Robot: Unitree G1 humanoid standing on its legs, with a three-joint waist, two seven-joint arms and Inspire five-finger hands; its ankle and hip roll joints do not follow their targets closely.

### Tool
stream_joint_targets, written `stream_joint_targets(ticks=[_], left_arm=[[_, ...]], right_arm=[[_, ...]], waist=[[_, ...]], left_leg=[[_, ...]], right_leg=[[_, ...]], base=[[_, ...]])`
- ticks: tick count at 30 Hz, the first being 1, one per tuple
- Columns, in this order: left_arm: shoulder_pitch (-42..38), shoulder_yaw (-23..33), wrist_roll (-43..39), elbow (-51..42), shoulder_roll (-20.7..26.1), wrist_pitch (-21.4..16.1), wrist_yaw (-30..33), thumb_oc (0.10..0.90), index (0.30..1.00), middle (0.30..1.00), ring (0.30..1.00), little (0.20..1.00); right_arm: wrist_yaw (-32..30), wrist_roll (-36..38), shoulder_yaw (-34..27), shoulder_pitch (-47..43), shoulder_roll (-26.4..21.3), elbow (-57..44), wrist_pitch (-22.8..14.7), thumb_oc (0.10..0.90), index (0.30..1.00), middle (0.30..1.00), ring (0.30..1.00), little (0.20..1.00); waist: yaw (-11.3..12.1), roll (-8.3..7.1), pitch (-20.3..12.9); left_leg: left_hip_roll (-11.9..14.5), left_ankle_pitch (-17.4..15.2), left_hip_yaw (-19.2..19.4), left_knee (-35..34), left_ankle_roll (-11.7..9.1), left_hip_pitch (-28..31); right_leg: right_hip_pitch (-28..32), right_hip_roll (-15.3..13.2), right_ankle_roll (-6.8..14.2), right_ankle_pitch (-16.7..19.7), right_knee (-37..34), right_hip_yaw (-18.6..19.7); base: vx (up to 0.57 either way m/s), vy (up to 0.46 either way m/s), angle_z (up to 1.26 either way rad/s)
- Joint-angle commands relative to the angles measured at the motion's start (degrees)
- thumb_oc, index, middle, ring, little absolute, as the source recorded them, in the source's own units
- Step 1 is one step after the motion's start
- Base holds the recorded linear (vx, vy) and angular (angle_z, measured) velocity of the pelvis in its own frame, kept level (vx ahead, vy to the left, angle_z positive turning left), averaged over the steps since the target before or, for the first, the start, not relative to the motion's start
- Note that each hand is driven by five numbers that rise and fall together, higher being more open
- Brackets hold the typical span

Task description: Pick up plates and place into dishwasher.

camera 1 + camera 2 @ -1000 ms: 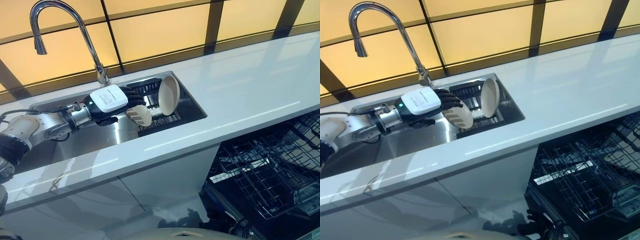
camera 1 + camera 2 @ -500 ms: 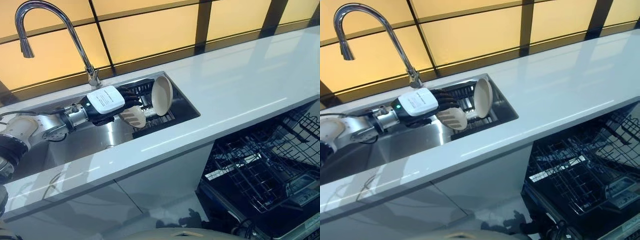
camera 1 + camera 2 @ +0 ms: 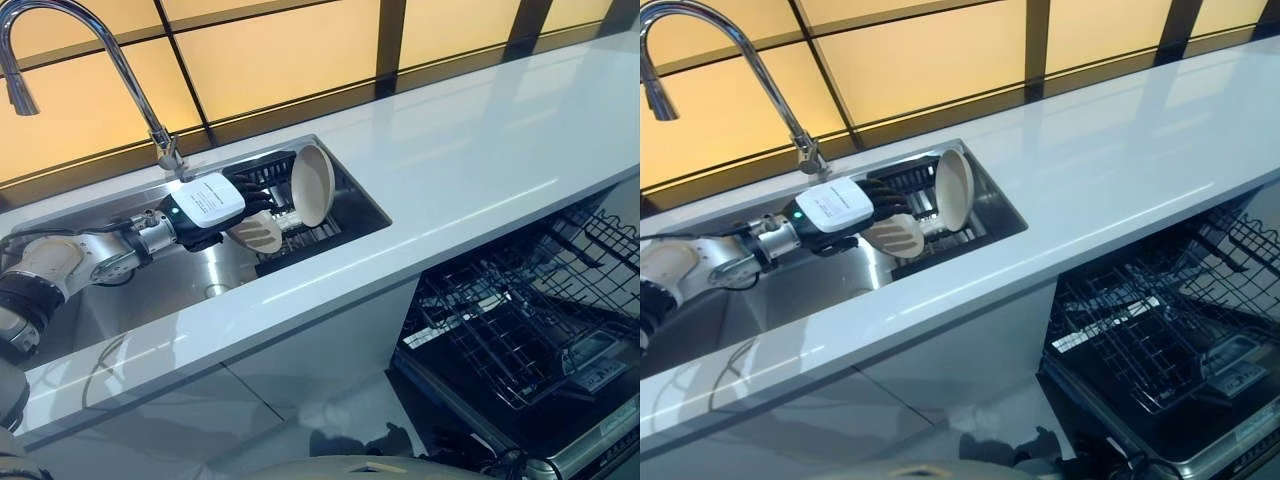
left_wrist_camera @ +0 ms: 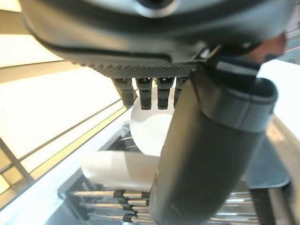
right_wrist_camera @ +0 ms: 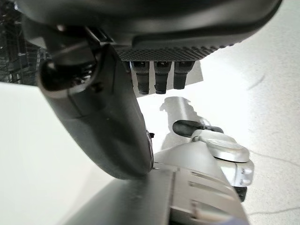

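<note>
A cream plate sits tilted at the fingertips of the left hand, over the sink; whether the fingers actually clamp it cannot be told. The left arm reaches in low and nearly level, hand back turned up, fingers aimed at the dark rack. Just past the fingers a second plate stands on edge in that rack. Further from the hand, the open dishwasher shows its wire basket. The right hand hangs with fingers straight.
</note>
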Motion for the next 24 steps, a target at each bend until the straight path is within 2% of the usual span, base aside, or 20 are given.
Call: stream_joint_targets(ticks=[1,2,3,4,6,10,24], left_arm=[[-9.7,5.2,-4.4,4.4,0.8,5.3,2.7,0.8,0.9,0.9,0.9,0.9],[-9.7,5.3,-4.5,4.5,0.5,6.0,1.9,0.429,0.582,0.582,0.582,0.529],[-9.7,5.3,-4.9,4.9,0.3,6.5,1.4,0.333,0.5,0.5,0.5,0.433],[-9.7,5.3,-4.9,5.0,0.2,6.6,1.3,0.333,0.5,0.5,0.5,0.433],[-9.3,5.8,-5.2,6.0,0.0,6.7,0.9,0.1,0.3,0.3,0.3,0.2],[-9.6,5.4,-6.1,7.6,-0.8,7.5,0.0,0.1,0.3,0.3,0.3,0.2],[-9.1,7.6,-6.8,9.1,-1.2,8.8,6.0,0.1,0.3,0.3,0.3,0.2]], right_arm=[[1.1,-0.1,-0.7,-0.8,-2.5,-2.2,-1.1,0.8,0.9,0.9,0.9,0.9],[1.1,-0.1,-0.7,-0.8,-2.6,-2.2,-1.2,0.8,0.9,0.9,0.9,0.9],[1.1,-0.1,-0.7,-0.8,-2.7,-2.2,-1.4,0.8,0.9,0.9,0.9,0.9],[1.1,0.0,-0.7,-0.8,-2.7,-2.2,-1.4,0.8,0.9,0.9,0.9,0.9],[1.1,0.5,-0.8,-0.7,-2.8,-2.6,-1.5,0.8,0.9,0.9,0.9,0.9],[1.3,0.9,-1.0,-0.9,-3.1,-3.1,-1.4,0.8,0.9,0.9,0.9,0.9],[3.2,1.3,-1.3,-0.6,-4.5,-4.6,-2.2,0.8,0.9,0.9,0.9,0.9]], waist=[[-0.7,1.16,1.5],[-0.8,1.15,1.6],[-0.9,1.15,1.8],[-0.9,1.15,1.8],[-1.0,1.12,2.0],[-1.2,1.05,2.2],[-1.5,0.58,2.6]], left_leg=[[-3.5,-9.2,5.4,0.4,3.5,1.1],[-3.5,-9.1,5.4,0.4,3.5,1.0],[-3.5,-9.1,5.5,0.4,3.5,1.0],[-3.5,-9.2,5.5,0.4,3.5,0.9],[-3.5,-9.2,5.6,0.4,3.5,0.9],[-3.5,-9.1,5.7,0.4,3.5,0.7],[-3.2,-9.0,6.0,0.4,3.1,0.5]], right_leg=[[0.5,2.5,3.9,-3.1,0.3,4.6],[0.5,2.5,3.9,-3.1,0.3,4.7],[0.4,2.5,4.0,-3.1,0.3,4.8],[0.4,2.5,4.0,-3.0,0.3,4.8],[0.3,2.4,4.0,-3.0,0.3,4.9],[0.1,2.4,4.1,-2.8,0.3,5.1],[-0.1,2.5,4.1,-2.8,0.3,5.5]], base=[[0.0,0.035,-0.04],[0.0,0.04,-0.04],[0.0,0.0,0.0],[0.0,0.0,0.0],[0.0,0.0,0.0],[0.0,0.007,-0.01],[0.0,0.008,-0.02]])
